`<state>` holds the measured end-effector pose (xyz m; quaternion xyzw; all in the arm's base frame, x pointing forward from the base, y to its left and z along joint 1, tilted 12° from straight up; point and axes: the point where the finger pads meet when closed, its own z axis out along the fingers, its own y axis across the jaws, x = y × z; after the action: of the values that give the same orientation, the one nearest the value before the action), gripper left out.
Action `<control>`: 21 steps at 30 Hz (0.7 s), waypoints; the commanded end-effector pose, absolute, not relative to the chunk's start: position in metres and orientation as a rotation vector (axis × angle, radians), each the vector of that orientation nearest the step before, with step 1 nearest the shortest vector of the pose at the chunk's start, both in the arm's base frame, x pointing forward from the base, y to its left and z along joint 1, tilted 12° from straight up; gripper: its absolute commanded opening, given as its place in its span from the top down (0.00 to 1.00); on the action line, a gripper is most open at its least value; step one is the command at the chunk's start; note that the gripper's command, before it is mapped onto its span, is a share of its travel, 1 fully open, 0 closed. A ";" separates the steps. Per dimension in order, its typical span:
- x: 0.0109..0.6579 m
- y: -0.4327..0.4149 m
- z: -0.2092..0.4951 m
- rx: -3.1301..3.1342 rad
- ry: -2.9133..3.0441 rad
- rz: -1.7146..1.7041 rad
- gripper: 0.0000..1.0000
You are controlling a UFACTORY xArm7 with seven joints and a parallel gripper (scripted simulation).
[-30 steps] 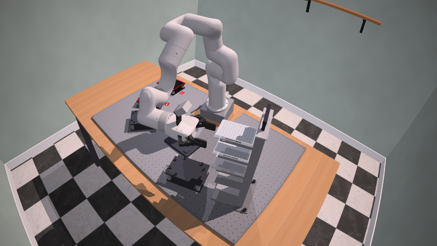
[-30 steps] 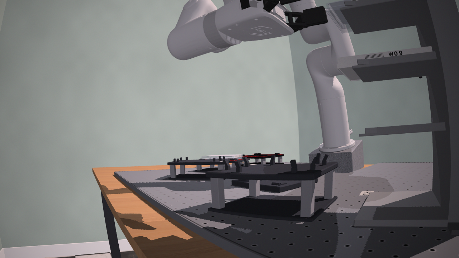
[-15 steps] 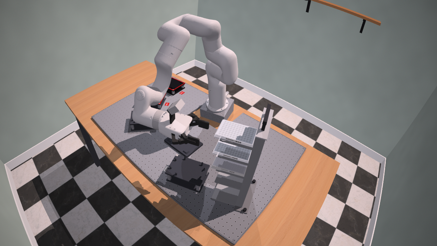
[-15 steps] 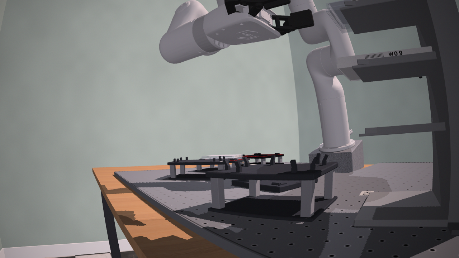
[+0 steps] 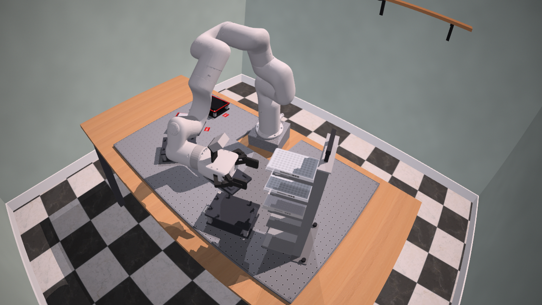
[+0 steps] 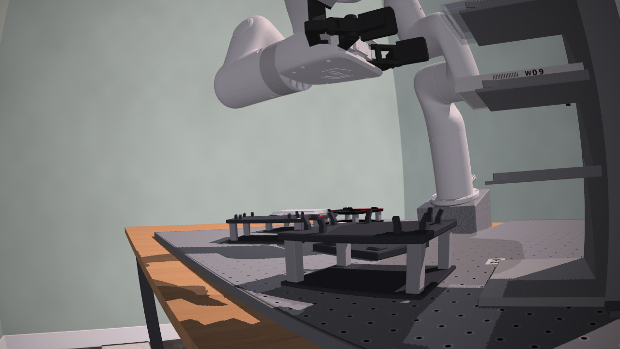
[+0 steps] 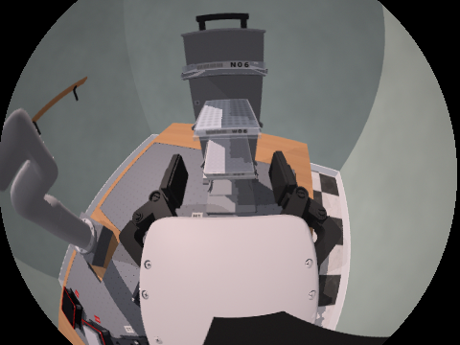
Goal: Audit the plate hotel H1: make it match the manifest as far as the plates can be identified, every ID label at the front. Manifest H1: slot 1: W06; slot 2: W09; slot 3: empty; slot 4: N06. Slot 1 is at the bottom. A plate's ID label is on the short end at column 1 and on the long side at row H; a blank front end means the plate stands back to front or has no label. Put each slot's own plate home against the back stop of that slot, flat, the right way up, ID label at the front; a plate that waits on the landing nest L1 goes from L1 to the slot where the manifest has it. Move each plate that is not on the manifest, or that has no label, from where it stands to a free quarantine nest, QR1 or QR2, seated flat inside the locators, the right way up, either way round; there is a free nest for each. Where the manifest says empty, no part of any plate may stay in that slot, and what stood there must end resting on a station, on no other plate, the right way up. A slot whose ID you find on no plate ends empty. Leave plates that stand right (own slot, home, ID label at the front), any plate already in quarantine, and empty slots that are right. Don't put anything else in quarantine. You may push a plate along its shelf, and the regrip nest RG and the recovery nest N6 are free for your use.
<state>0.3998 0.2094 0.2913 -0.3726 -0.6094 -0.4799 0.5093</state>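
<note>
The plate hotel stands right of centre. Its top slot holds a clear plate whose front label reads N06 in the wrist view. The slot below holds a second plate; its front label is too small to read. The slot under that holds a plate labelled W09. The bottom shelf is bare. My gripper is open and empty. It points at the hotel's front from some way off, level with the upper slots. It also shows in the exterior view and the wrist view.
A raised black nest stands in front of the hotel, below my gripper. A red-edged quarantine nest sits at the far back. A pale plate lies on a far nest. The arm's base stands behind the hotel.
</note>
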 end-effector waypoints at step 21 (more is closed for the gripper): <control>0.408 0.216 0.251 -0.895 -1.472 -1.159 0.00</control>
<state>0.4087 0.2110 0.2508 -0.3725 -0.6097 -0.4803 0.5088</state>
